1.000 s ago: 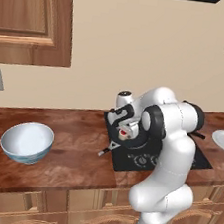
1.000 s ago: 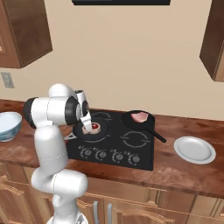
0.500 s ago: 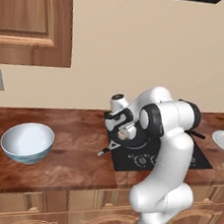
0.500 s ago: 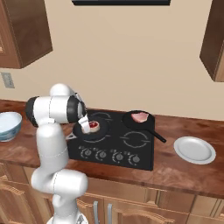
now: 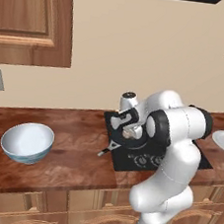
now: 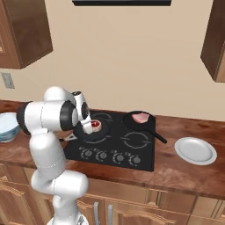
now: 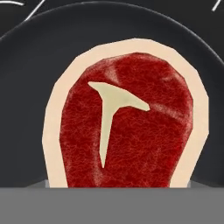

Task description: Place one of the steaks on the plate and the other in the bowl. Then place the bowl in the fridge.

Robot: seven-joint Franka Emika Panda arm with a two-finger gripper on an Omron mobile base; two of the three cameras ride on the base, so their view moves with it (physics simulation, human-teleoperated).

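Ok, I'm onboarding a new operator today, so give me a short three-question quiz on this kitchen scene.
1. True or false: the plate already holds a steak.
2. Where does the steak under the tool lie? A) in a dark pan on the stovetop B) in the bowl C) on bare counter
3. Fill in: the second steak lies in a black ___ on the back burner.

Key: 1 false; 2 A; 3 pan.

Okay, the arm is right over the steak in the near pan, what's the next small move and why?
Probably lift the steak up out of the pan. The hand view shows it lying flat in the black pan, close below, and it seems gripped in the claw. The bowl and plate hold nothing.
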